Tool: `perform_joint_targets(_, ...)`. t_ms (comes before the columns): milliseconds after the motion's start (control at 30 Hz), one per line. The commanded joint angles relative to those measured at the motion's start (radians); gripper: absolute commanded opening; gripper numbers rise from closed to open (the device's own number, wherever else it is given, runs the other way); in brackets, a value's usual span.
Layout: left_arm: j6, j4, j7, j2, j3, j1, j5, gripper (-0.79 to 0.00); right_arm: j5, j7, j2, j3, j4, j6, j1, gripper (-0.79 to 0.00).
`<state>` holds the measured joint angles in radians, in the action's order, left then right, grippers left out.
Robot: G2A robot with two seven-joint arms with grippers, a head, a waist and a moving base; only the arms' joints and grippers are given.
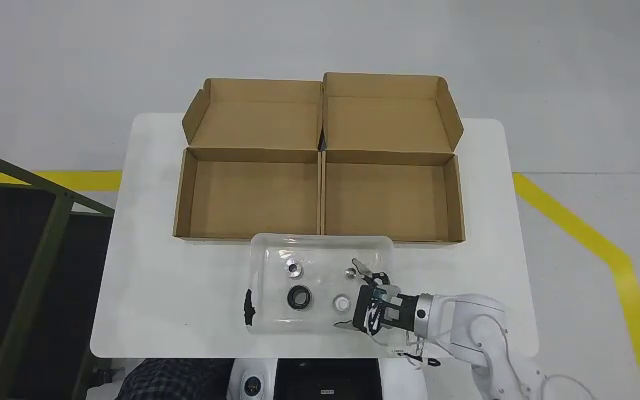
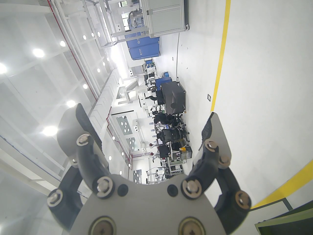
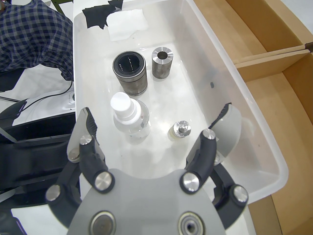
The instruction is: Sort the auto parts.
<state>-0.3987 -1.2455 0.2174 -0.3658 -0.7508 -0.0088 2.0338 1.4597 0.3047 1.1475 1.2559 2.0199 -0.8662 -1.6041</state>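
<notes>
In the top view the small parts (image 1: 299, 297) in the clear bin (image 1: 320, 238) are too little to tell by shape, and the silver piece (image 1: 357, 267) at its far right is unclear. The right pincer (image 1: 362, 310) covers the bin's near right corner there. In the right wrist view the pincer's own plate hides the bin's near end, and the cardboard boxes (image 3: 281, 99) are cut by the edge. The left pincer (image 2: 145, 110) is cut off at its base; the machines (image 2: 171, 99) behind it are too small to tell.
</notes>
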Motion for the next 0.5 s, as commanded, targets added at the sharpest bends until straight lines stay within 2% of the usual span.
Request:
perform_joint_targets(0, 0.0, 0.0, 0.0, 0.0, 0.0, 0.0, 0.0, 0.0, -0.001, 0.005, -0.002, -0.002, -0.001, 0.002, 0.002, -0.2)
perform_joint_targets(100, 0.0, 0.0, 0.0, 0.0, 0.0, 0.0, 0.0, 0.0, 0.002, 0.013, -0.005, -0.007, -0.002, 0.0, 0.005, -0.289)
perform_joint_targets(333, 0.0, 0.0, 0.0, 0.0, 0.0, 0.0, 0.0, 0.0, 0.007, 0.028, -0.012, -0.017, -0.011, -0.003, 0.011, -0.256)
perform_joint_targets(467, 0.0, 0.0, 0.0, 0.0, 0.0, 0.0, 0.0, 0.0, 0.007, 0.034, -0.015, -0.023, -0.013, -0.002, 0.015, -0.302)
